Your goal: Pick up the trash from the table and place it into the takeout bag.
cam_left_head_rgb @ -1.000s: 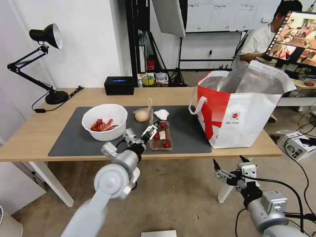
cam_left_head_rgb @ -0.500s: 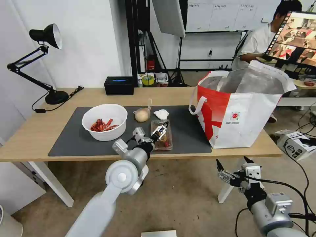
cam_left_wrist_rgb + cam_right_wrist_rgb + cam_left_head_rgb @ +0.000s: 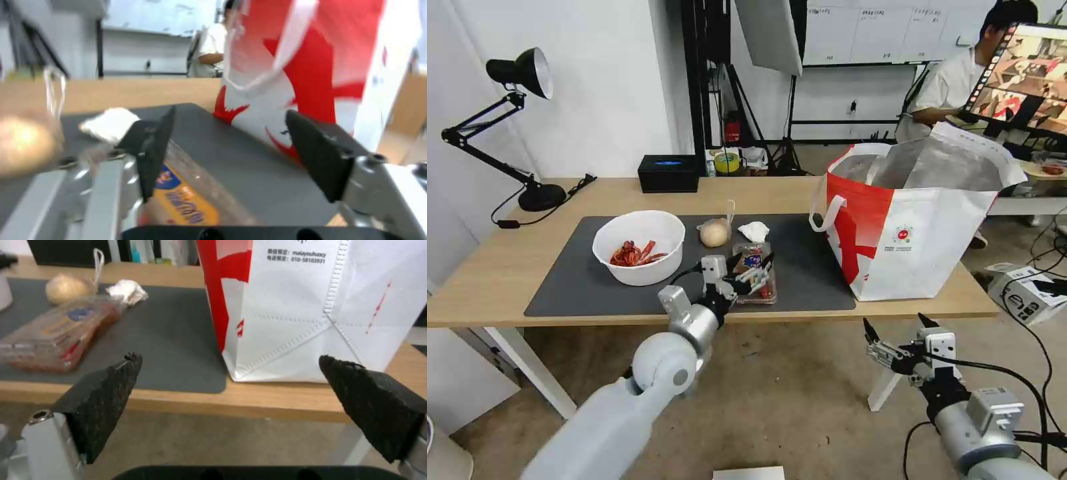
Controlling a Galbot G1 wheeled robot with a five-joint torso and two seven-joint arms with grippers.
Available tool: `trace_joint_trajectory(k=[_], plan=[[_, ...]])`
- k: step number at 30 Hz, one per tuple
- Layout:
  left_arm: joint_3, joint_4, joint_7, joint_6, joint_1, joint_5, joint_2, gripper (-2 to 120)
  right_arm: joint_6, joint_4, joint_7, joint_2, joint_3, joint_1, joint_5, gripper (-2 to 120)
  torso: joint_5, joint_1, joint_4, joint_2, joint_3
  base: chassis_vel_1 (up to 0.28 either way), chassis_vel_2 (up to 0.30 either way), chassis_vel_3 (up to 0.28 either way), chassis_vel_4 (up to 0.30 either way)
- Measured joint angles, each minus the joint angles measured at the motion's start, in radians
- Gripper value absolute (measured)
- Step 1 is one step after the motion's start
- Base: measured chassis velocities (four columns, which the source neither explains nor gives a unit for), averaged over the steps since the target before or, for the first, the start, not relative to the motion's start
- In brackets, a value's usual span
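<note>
Left gripper (image 3: 752, 271) sits mid-frame in the head view, jaws spread wide over the near end of the clear tray (image 3: 754, 275), not pinching it; in the left wrist view the tray's label lies between the two black fingers (image 3: 153, 146). Tray rests closed on the dark mat (image 3: 574, 280) of the table (image 3: 494, 267), centre of frame. White bowl (image 3: 639, 247) with red shells stands left of the tray on the mat. Tan bagged lump (image 3: 715, 233) and crumpled tissue (image 3: 754, 231) lie just behind the tray, side by side, apart from each other. Red-and-white bag (image 3: 914, 220) stands upright at the right end of the table, mouth open, foil lining showing. Right gripper (image 3: 897, 333) hangs at lower right, below the table edge, jaws spread, holding nothing. Black tissue box (image 3: 668, 173) at the back edge, desk lamp (image 3: 507, 120) upper left.
</note>
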Motion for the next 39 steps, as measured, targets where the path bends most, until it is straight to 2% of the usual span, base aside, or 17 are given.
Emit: trace_joint_trajectory(k=[2, 3, 4, 5, 6, 7, 8, 11, 13, 15, 17, 18, 26, 39], plan=[[0.013, 0.014, 0.041, -0.018, -0.011, 0.044, 0.030, 55, -0.001, -0.010, 0.010, -0.011, -0.002, 0.016, 0.055, 100, -0.0001, 0.000, 0.0000, 0.000, 0.000, 0.000, 0.000, 0.000, 0.000], [0.013, 0.014, 0.041, -0.018, -0.011, 0.044, 0.030, 55, -0.001, -0.010, 0.010, -0.011, -0.002, 0.016, 0.055, 100, -0.0001, 0.000, 0.0000, 0.000, 0.000, 0.000, 0.000, 0.000, 0.000], [0.040, 0.037, 0.082, -0.036, -0.031, 0.066, 0.059, 47, -0.004, -0.027, 0.029, -0.027, -0.006, 0.045, 0.156, 100, 0.0003, 0.000, 0.0000, 0.000, 0.000, 0.000, 0.000, 0.000, 0.000], [0.050, 0.048, 0.096, -0.041, -0.039, 0.073, 0.066, 40, -0.006, -0.034, 0.036, -0.036, -0.007, 0.059, 0.201, 100, -0.0001, 0.000, -0.0001, 0.000, 0.000, 0.000, 0.000, 0.000, 0.000], [0.050, 0.048, 0.096, -0.041, -0.039, 0.073, 0.066, 40, -0.006, -0.034, 0.036, -0.036, -0.007, 0.059, 0.201, 100, -0.0001, 0.000, -0.0001, 0.000, 0.000, 0.000, 0.000, 0.000, 0.000], [0.059, 0.061, 0.114, -0.048, -0.046, 0.080, 0.072, 35, -0.007, -0.046, 0.045, -0.050, -0.007, 0.079, 0.259, 100, -0.0001, 0.000, -0.0002, 0.000, 0.000, 0.000, 0.000, 0.000, 0.000], [0.059, 0.061, 0.114, -0.048, -0.046, 0.080, 0.072, 35, -0.007, -0.046, 0.045, -0.050, -0.007, 0.079, 0.259, 100, -0.0001, 0.000, -0.0002, 0.000, 0.000, 0.000, 0.000, 0.000, 0.000], [0.077, 0.098, 0.139, -0.057, -0.066, 0.084, 0.083, 20, -0.009, -0.076, 0.070, -0.089, -0.013, 0.137, 0.427, 100, 0.0001, 0.000, -0.0001, 0.000, 0.000, 0.000, 0.000, 0.000, 0.000], [0.080, 0.106, 0.143, -0.060, -0.070, 0.083, 0.086, 17, -0.010, -0.084, 0.074, -0.100, -0.018, 0.152, 0.464, 100, 0.0000, 0.000, -0.0001, 0.000, 0.000, 0.000, 0.000, 0.000, 0.000], [0.088, 0.118, 0.147, -0.063, -0.076, 0.081, 0.096, 5, -0.011, -0.102, 0.078, -0.120, -0.031, 0.186, 0.546, 100, 0.0001, 0.000, -0.0001, 0.000, 0.000, 0.000, 0.000, 0.000, 0.000], [0.090, 0.120, 0.147, -0.063, -0.077, 0.080, 0.099, 3, -0.011, -0.107, 0.079, -0.124, -0.035, 0.197, 0.569, 100, 0.0001, 0.000, -0.0001, 0.000, 0.000, 0.000, 0.000, 0.000, 0.000], [0.094, 0.122, 0.147, -0.063, -0.078, 0.078, 0.104, 0, -0.014, -0.119, 0.079, -0.134, -0.042, 0.224, 0.626, 100, 0.0001, 0.000, -0.0001, 0.000, 0.000, 0.000, 0.000, 0.000, 0.000], [0.113, 0.142, 0.139, -0.062, -0.083, 0.074, 0.108, 0, -0.051, -0.167, 0.083, -0.164, -0.066, 0.344, 0.805, 100, 0.0001, 0.000, 0.0000, 0.000, 0.000, 0.000, 0.000, 0.000, 0.000], [0.121, 0.157, 0.120, -0.059, -0.088, 0.069, 0.101, 0, -0.089, -0.285, 0.145, -0.201, -0.169, 0.510, 0.900, 100, 0.0002, 0.000, -0.0001, 0.000, 0.000, 0.000, 0.000, 0.000, 0.000]])
